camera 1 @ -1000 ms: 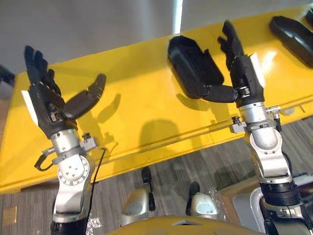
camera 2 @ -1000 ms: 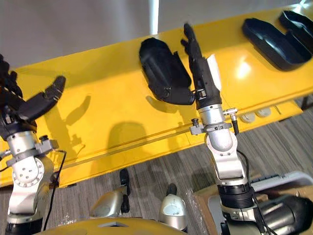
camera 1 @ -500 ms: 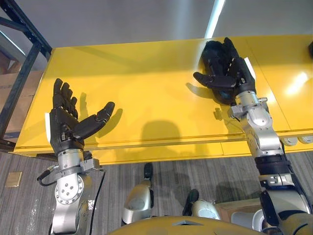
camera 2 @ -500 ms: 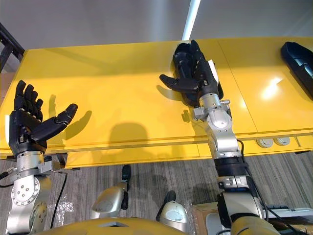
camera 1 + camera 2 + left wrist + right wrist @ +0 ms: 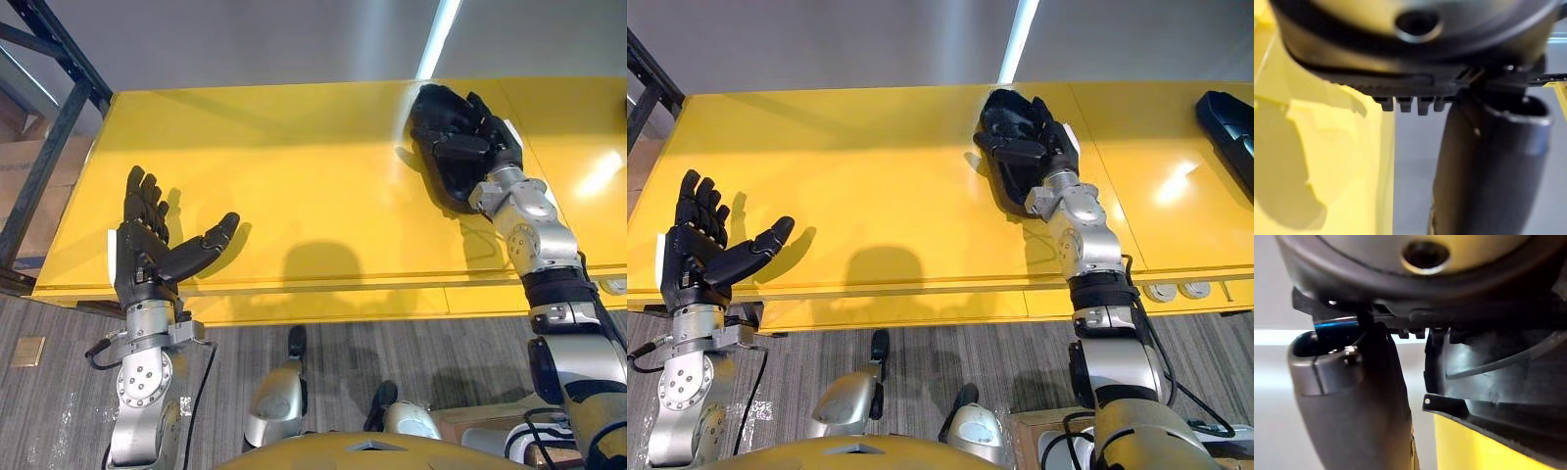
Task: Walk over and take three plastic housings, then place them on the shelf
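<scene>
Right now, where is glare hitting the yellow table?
Left eye view: a bright strip crosses the grey surface beyond the yellow table and fades by the black housing under the right robot hand; a glare patch sits on the tabletop further right. Right wrist view: a white band glows behind the thumb.

1 black plastic housing [image 5: 1007,188] on table [image 5: 872,166], under right hand [image 5: 1043,137]; 2nd housing [image 5: 1227,122] far right
</scene>
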You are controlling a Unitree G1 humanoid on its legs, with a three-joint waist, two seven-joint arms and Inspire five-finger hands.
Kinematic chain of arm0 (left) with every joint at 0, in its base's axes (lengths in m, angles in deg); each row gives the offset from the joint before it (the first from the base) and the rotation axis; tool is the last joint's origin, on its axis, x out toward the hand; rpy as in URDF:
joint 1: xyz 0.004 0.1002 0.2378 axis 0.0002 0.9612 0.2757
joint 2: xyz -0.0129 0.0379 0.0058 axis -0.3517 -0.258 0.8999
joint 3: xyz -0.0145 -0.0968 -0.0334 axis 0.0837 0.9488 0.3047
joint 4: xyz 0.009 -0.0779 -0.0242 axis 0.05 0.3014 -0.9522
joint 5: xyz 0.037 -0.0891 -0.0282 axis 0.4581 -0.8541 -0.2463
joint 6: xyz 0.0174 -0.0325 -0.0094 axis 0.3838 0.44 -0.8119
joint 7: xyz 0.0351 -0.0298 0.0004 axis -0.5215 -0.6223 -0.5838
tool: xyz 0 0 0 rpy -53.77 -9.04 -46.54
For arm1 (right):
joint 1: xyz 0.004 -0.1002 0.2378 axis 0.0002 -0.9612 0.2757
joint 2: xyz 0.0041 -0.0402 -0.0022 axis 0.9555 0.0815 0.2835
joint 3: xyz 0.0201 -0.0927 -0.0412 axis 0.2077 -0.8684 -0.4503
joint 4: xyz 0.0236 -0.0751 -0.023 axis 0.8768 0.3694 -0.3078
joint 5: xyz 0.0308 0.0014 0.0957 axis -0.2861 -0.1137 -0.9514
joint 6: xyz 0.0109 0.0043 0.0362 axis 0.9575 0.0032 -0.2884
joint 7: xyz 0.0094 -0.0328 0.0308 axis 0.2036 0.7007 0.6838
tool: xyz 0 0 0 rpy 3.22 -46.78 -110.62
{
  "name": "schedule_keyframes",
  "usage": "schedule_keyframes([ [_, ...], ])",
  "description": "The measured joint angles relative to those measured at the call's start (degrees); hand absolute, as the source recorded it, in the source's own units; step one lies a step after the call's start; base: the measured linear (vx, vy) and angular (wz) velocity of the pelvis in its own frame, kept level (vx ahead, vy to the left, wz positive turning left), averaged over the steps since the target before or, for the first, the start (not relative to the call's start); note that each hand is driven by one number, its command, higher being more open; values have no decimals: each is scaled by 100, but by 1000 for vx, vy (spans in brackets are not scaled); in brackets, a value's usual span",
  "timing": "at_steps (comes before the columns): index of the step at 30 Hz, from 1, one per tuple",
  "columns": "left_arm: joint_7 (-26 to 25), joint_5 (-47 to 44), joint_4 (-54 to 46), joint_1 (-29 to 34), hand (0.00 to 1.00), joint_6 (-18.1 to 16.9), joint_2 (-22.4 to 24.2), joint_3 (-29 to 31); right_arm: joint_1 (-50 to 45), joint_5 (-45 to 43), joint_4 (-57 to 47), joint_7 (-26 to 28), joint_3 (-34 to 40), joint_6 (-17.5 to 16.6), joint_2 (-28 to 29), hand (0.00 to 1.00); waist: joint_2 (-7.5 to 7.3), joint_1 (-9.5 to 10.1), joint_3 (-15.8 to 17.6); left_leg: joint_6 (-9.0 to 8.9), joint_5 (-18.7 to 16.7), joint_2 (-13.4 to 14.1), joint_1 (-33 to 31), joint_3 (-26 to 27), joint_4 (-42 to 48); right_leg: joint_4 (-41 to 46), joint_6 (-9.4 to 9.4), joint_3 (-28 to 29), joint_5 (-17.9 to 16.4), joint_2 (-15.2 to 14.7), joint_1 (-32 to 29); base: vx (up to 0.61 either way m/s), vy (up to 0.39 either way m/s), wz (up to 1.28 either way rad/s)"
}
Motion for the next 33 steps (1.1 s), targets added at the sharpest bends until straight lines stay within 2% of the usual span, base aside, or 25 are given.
schedule_keyframes([
  [14,-10,-3,8,-7,100,1,-68,-221,325,84,476,-253,-9,39,-191,100,2,41,1,0,0,-1,-1,1,-1,-1,-2,3,-2,-4,-2,-4,-24,0],
  [33,-11,0,247,-67,100,20,-103,-366,359,83,476,-347,-8,46,-203,100,18,31,11,26,-25,5,-4,54,0,-16,-9,59,-6,-3,-32,0,0,0],
])
